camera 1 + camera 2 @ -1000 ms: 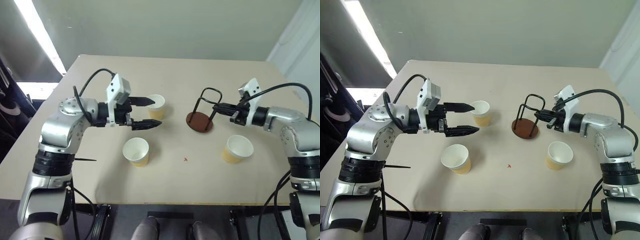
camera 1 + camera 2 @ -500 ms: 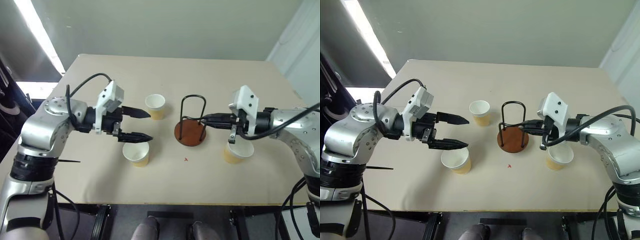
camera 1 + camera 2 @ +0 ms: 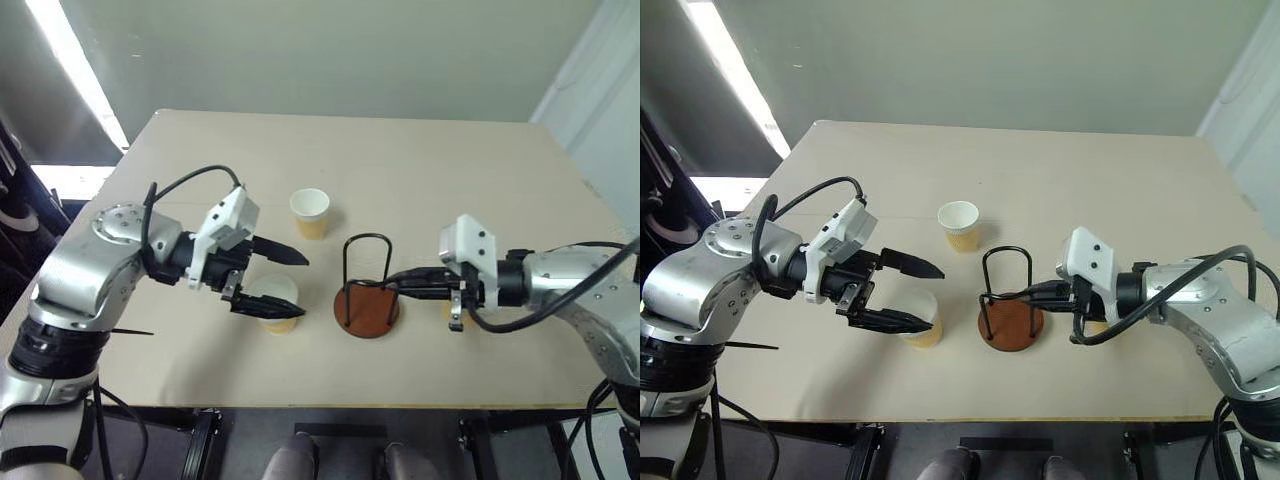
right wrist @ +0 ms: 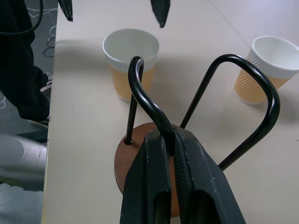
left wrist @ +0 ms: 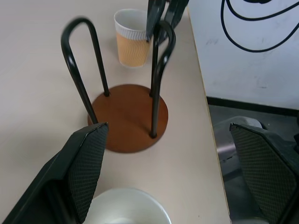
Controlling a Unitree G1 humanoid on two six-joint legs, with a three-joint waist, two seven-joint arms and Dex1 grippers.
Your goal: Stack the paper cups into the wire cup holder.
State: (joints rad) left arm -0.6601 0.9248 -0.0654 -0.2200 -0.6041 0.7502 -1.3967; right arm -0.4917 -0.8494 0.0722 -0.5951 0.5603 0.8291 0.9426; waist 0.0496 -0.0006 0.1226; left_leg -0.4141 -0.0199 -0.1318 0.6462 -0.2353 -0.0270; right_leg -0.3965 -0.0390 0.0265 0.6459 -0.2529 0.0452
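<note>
The wire cup holder, a reddish-brown disc with black wire loops, stands near the table's front middle. My right gripper is shut on one of its wire loops. One paper cup stands upright further back. A second paper cup stands left of the holder, with my left gripper open and its fingers well above the cup. A third paper cup stands just behind my right gripper, mostly hidden by it in the eye views.
The beige table ends close in front of the holder and the cups. A black cable loops off my left arm.
My right gripper has dragged the holder toward the front and left of the table. My left gripper has drawn back from the far cup and now hovers above the near-left cup.
</note>
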